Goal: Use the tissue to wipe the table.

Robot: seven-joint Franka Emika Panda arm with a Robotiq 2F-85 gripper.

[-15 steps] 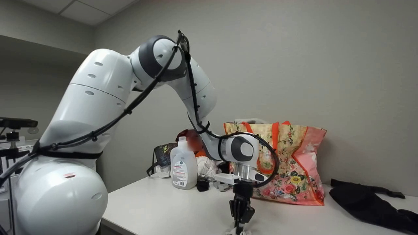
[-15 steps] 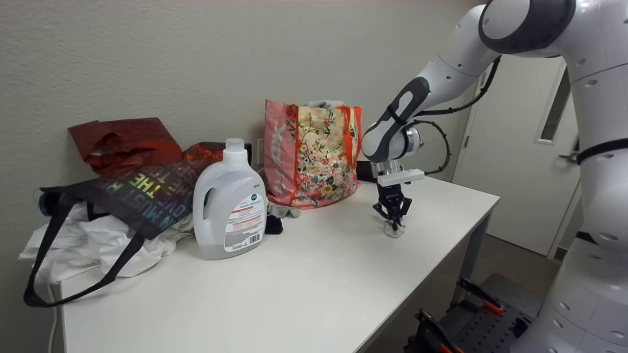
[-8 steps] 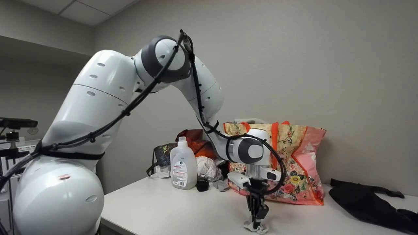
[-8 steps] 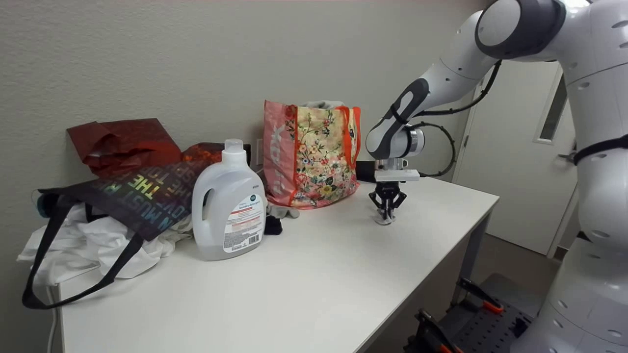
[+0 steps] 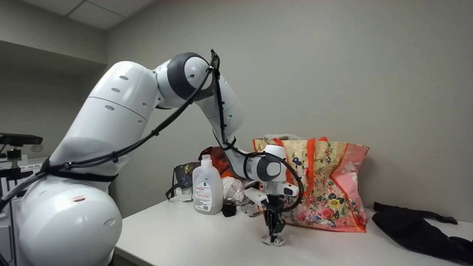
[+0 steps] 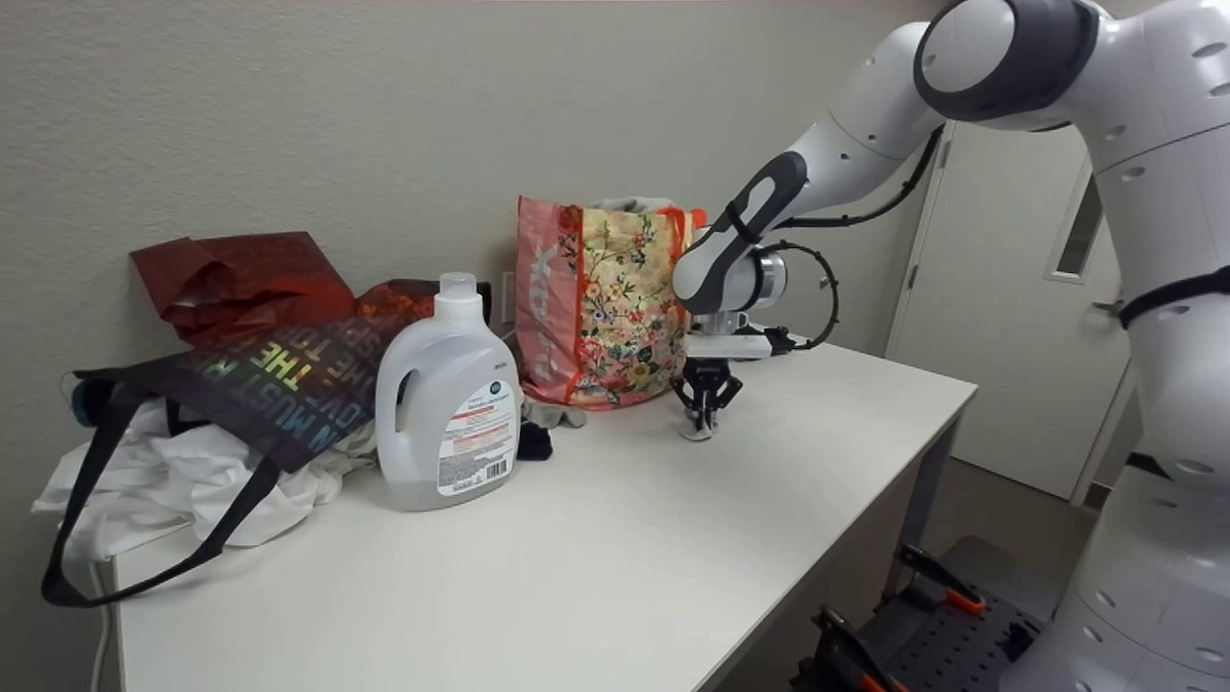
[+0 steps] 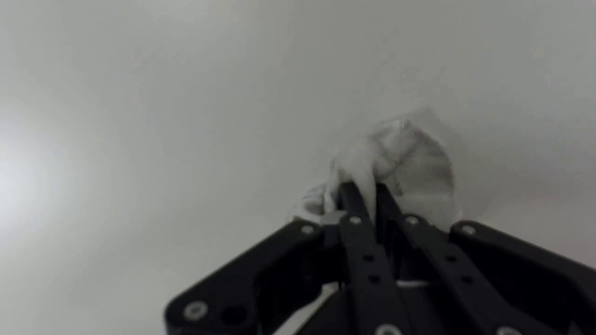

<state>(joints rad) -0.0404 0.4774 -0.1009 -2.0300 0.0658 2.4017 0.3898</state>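
Observation:
The tissue is a small crumpled white piece, seen in both exterior views (image 5: 279, 242) (image 6: 697, 434) and in the wrist view (image 7: 426, 174). My gripper (image 5: 272, 238) points down and is shut on the tissue, in front of the flowery bag. It also shows in an exterior view (image 6: 703, 421) and in the wrist view (image 7: 366, 188). A fold of tissue is pinched between the black fingertips (image 7: 351, 197), and the rest spreads around them. The tissue appears to touch the white table (image 5: 177, 236), which also shows in an exterior view (image 6: 538, 577). The wrist view is slightly blurred.
The flowery bag (image 6: 629, 317) stands close behind the gripper, against the wall. A detergent bottle (image 6: 476, 432) stands to its left, with a dark printed bag (image 6: 298, 375) and white cloth (image 6: 192, 471) beyond. A small black item (image 6: 534, 440) lies beside the bottle. Black fabric (image 5: 410, 229) lies at right.
My gripper, holding the tissue throughout, first moved back toward the wall. Over the last half second it has moved left in both exterior views, nearer the bottle. The other objects have not moved.

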